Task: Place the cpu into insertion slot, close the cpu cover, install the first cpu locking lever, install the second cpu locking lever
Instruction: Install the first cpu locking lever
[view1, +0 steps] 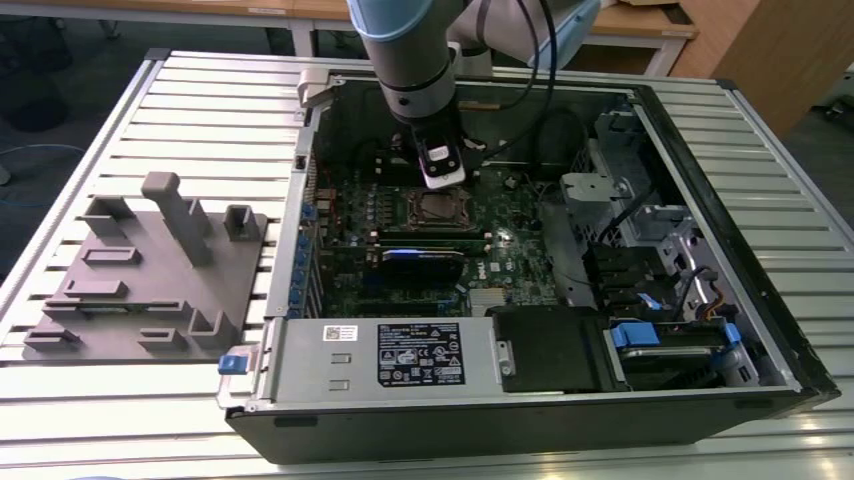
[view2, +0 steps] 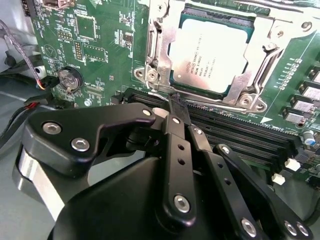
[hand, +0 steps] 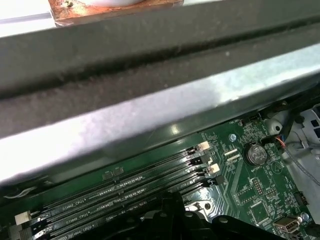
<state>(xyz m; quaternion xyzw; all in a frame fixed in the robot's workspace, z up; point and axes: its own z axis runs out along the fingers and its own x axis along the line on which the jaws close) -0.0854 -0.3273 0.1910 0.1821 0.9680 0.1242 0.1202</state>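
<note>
Memory slots (view2: 235, 130) and case wall (hand: 150, 75) crowd jaws.

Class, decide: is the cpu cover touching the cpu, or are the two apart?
Touching. In the second wrist view the cpu cover lies closed over the cpu, its frame overlapping the chip's edges with the metal top showing through the window.

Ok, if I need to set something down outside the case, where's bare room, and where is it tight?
Bare slatted table lies beyond the grey fixture block, beside the computer case on the exterior view's left. Another free strip runs along the table's near edge below the block. Inside the case it is crowded: the gripper hangs just above the cpu, hemmed by cables, memory slots and drive bays.
</note>
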